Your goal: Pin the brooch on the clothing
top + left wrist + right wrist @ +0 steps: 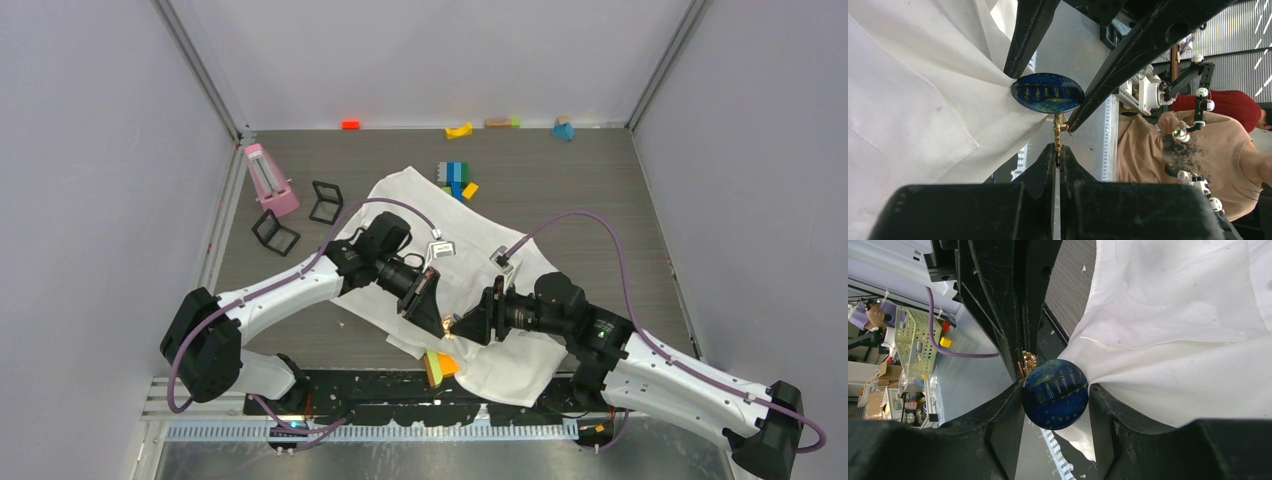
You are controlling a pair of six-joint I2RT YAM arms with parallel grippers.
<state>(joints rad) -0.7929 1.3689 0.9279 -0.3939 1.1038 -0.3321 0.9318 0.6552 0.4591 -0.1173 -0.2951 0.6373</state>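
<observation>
The white shirt [410, 200] lies crumpled across the table's middle. The brooch [447, 325] is between both grippers above the shirt's near edge. In the left wrist view my left gripper [1057, 152] is shut on the brooch's gold pin part [1058, 131], below the dark-blue disc [1048, 93]. In the right wrist view my right gripper [1056, 390] is closing on the blue disc [1055, 395], with a fold of shirt fabric [1168, 365] pinched against one finger. The two grippers [432, 312] [468, 325] meet tip to tip.
Stacked coloured blocks [456, 178] lie at the shirt's far edge, with more blocks along the back wall [459, 130]. A pink object [270, 180] and two black-framed cubes [325, 202] stand at the left. A yellow-green block [438, 367] sits at the near edge.
</observation>
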